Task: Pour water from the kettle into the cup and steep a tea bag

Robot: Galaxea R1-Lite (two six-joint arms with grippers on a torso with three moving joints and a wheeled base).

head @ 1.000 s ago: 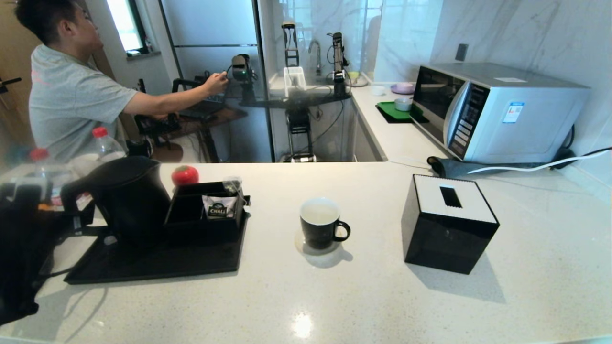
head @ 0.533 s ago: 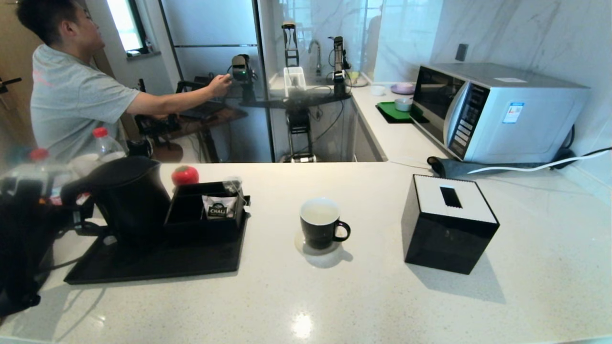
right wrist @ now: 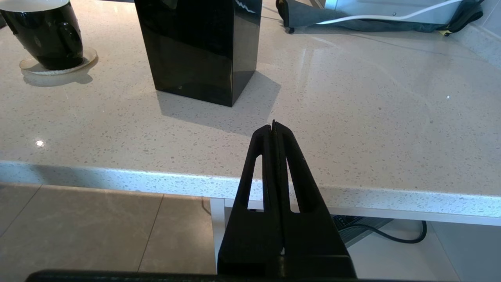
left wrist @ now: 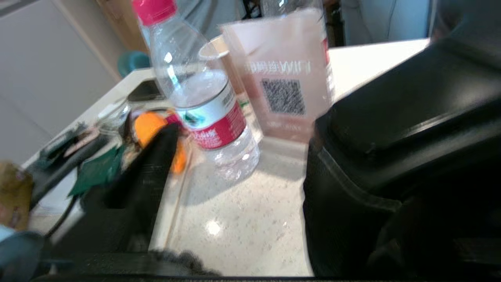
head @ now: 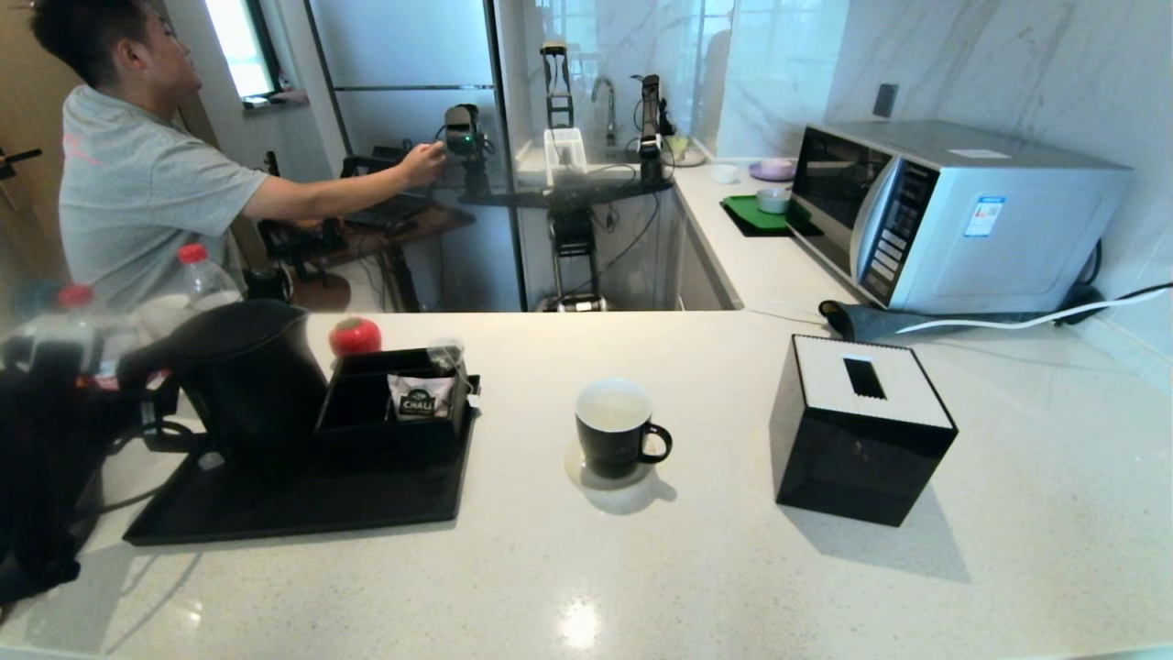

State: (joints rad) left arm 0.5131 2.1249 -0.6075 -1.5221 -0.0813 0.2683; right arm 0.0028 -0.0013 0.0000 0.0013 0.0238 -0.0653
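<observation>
I have the left gripper (head: 151, 417) at the left edge of the head view, level with the big loop handle of the large matte black electric kettle (head: 247, 385). In the left wrist view one black finger (left wrist: 152, 172) shows on one side and the kettle's dark bulk fills the other; whether the handle sits between the fingers I cannot tell. From what shows, I read this claw as spread wide, with nothing clamped.

The kettle stands upright at the left end of a flat black tray (head: 302, 509), in the left middle of the head view. Just beside it on the same tray sits a black compartment box (head: 394, 422), with a white sachet printed "CHALI" (head: 420, 396) leaning in a front compartment. The tea bag I cannot make out for certain there.

The small black mug with a white inside (head: 616, 429) stands on a pale round coaster (head: 586, 477) in the centre of the frame, its ear handle towards the right, well apart from the tray. To its right is a glossy black tissue box with a white top (head: 861, 431).

My right gripper (right wrist: 274, 127) points level across the pale speckled countertop (head: 733, 568) edge, its fingers pressed together and empty.
</observation>
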